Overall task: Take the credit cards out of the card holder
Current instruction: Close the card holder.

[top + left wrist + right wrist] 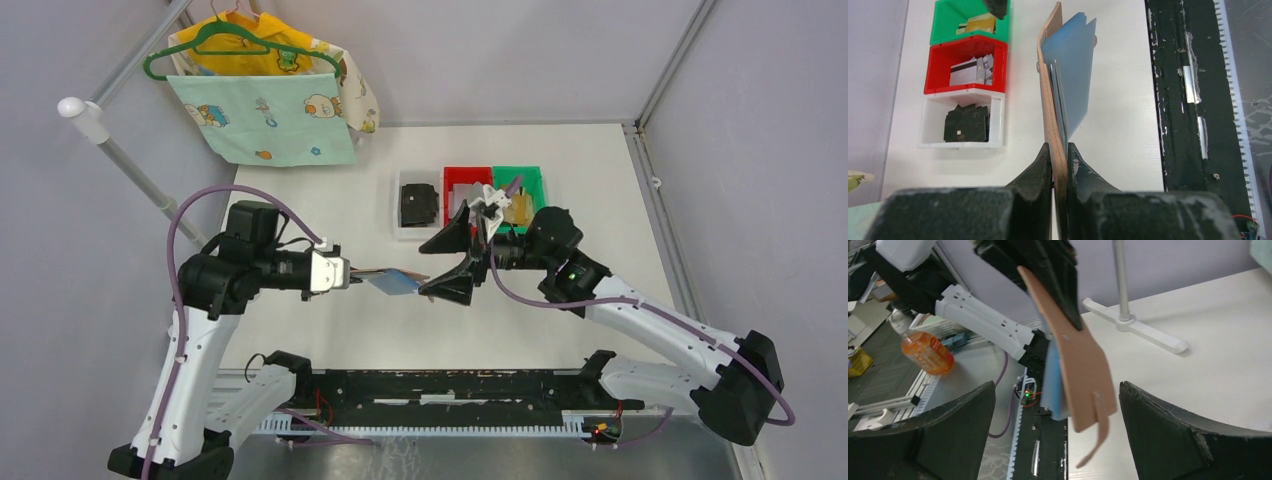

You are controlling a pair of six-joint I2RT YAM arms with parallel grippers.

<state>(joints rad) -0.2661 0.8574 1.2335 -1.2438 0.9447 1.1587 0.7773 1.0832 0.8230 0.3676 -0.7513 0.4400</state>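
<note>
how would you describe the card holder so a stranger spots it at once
Over the middle of the white table, the left gripper clamps one thing in mid-air. That is the card holder: a pinkish-tan fold with bluish sheets fanning out. Unlike the cards lying in the bins, it has a narrow hanging tab.
</note>
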